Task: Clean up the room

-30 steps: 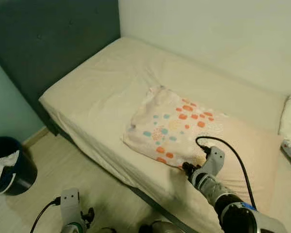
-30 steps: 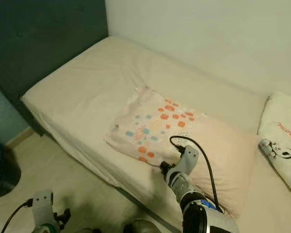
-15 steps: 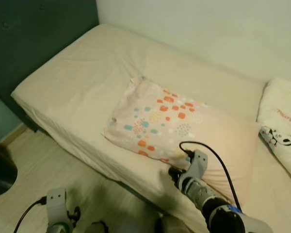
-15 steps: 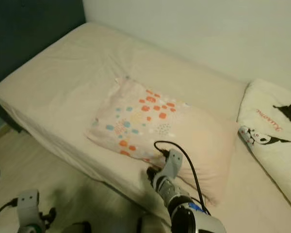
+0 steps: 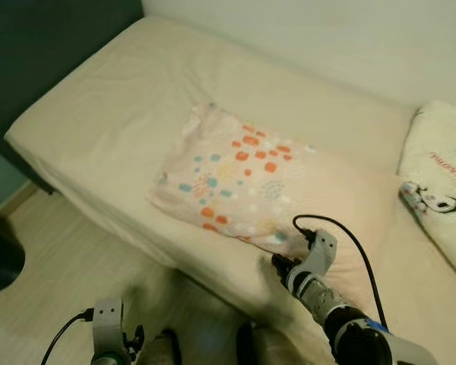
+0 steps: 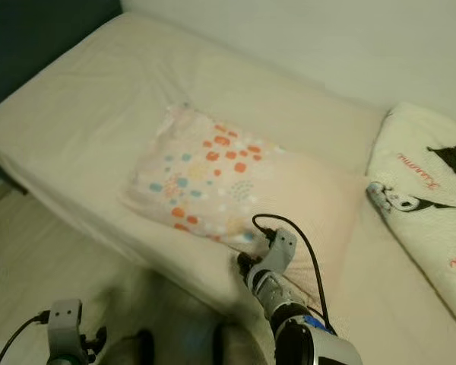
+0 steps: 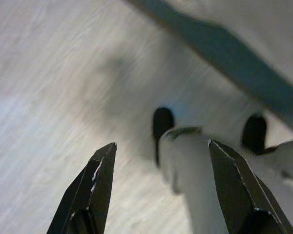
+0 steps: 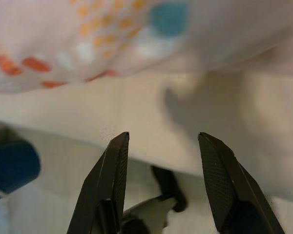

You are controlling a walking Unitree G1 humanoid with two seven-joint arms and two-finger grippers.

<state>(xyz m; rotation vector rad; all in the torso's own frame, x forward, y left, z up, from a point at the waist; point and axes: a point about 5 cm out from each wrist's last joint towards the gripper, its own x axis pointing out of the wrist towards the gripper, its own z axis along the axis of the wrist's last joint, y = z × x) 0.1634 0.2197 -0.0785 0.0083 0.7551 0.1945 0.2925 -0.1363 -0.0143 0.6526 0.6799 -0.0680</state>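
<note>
A pillow [image 5: 251,182] with orange and blue spots lies flat on the bed [image 5: 114,106], near the front edge. The right gripper [image 5: 280,263] is just beside the middle of the pillow's near long side, over the edge of the bed. Its fingers [image 8: 112,180] are apart and hold nothing. The left gripper [image 7: 158,190] hangs low over the floor [image 5: 68,266], fingers apart too. A blanket [image 6: 433,198] with cartoon pictures lies on the right end of the bed.

light: dim, warm, even | shadows: soft dark patch on the floor [image 5: 175,296] beside the bed [image 5: 121,99] | glare: none | head views: slightly soft, grainy | wrist views: motion-blurred background, pillow [image 8: 88,44] out of focus
</note>
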